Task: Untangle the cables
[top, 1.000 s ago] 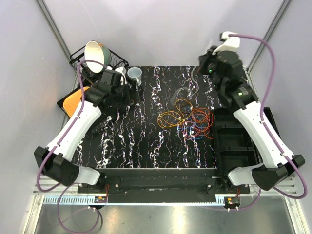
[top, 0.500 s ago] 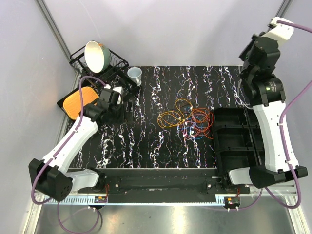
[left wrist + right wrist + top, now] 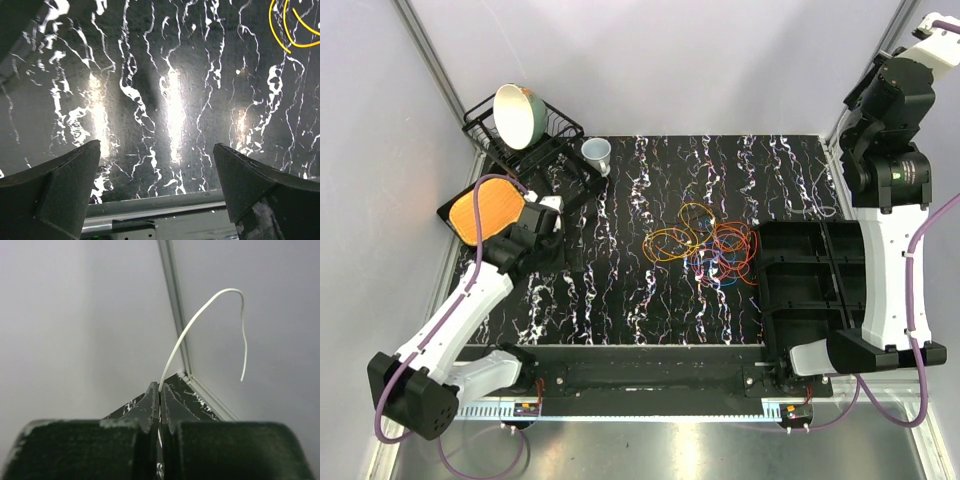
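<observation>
Overhead: your cables [image 3: 705, 245] lie in one loose heap on the black marbled table [image 3: 620, 190], a bit toward 3 o'clock from table ctr. Orange loops are on the 9 o'clock side, red on the 3 o'clock side, and blue + purple-pink strands at the 6 o'clock edge. The red loops touch or just overlap the rim of the black tray [image 3: 810, 285], which sits at 3 o'clock of the heap.

L arm: your left gripper [image 3: 155, 150] hangs low over bare tabletop, well apart from the heap at its 9 o'clock. Its fingers [image 3: 55, 185] are spread wide w/ nothing between them. In the wrist cam only a yellow cable [image 3: 285, 30] arc shows, at 1 o'clock of the frame.

R arm: it's raised high at the 1–2 o'clock corner, by the wall post. Your right gripper [image 3: 160, 392] has its fingers pinched together on a thin white wire [image 3: 200, 315]. The wire rises from the tips, arcs toward 1 o'clock, and its free end droops in the air.

Other items are at the 10 o'clock corner: dish rack [image 3: 555, 135] w/ a bowl [image 3: 515, 112] tilted on edge, a cup [image 3: 597, 152] just beside it, and an orange board [image 3: 485, 210] near the L wrist.
</observation>
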Controlling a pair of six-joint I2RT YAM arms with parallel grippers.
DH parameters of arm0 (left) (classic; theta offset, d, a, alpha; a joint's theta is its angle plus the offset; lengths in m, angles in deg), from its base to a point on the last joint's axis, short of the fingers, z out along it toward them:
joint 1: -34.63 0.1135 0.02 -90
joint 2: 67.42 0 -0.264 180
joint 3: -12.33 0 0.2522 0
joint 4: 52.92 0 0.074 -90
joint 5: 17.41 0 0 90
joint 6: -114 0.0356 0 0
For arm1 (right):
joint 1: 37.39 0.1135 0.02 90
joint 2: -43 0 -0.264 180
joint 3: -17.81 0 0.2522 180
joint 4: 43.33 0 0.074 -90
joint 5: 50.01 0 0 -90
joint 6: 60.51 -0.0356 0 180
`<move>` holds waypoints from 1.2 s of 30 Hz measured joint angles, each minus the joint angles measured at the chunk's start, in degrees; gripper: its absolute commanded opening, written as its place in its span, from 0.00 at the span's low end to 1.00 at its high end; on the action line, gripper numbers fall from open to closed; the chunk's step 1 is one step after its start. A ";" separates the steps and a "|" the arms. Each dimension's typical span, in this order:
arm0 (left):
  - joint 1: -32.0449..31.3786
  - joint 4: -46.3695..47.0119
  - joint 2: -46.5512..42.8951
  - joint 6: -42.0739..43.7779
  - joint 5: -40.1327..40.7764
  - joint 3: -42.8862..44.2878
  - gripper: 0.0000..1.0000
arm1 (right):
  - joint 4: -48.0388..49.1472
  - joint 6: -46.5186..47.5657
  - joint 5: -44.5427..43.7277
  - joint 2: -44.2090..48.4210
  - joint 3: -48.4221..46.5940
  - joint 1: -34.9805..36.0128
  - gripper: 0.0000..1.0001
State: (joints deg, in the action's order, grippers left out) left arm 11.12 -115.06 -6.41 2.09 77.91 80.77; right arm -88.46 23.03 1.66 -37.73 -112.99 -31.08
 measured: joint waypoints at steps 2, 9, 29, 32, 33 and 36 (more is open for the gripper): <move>-0.33 0.00 -0.70 -0.04 1.01 -0.02 0.99 | -1.20 -0.74 1.53 0.11 -0.09 0.00 0.00; -2.93 0.02 -2.80 -0.15 4.07 -0.15 0.99 | -5.68 -4.33 6.03 1.25 3.17 -0.09 0.00; -3.41 0.02 -2.80 -0.17 5.66 -0.44 0.99 | -12.00 -5.66 9.79 -4.17 -14.95 -0.09 0.00; -3.41 0.02 -2.80 -0.17 5.66 -0.44 0.99 | -12.74 -5.55 9.31 -3.39 -14.38 -0.09 0.00; -3.41 0.04 -2.80 -0.15 5.66 -0.44 0.99 | -13.14 -5.53 9.16 -3.04 -13.57 -0.09 0.00; -3.41 0.02 -2.80 -0.15 5.66 -0.44 0.99 | -14.01 -5.55 8.90 -1.97 -10.12 -0.09 0.00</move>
State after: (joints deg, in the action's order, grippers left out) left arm 7.71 -115.04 -9.20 1.94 83.57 80.33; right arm -102.47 17.48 10.55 -39.70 -123.11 -31.17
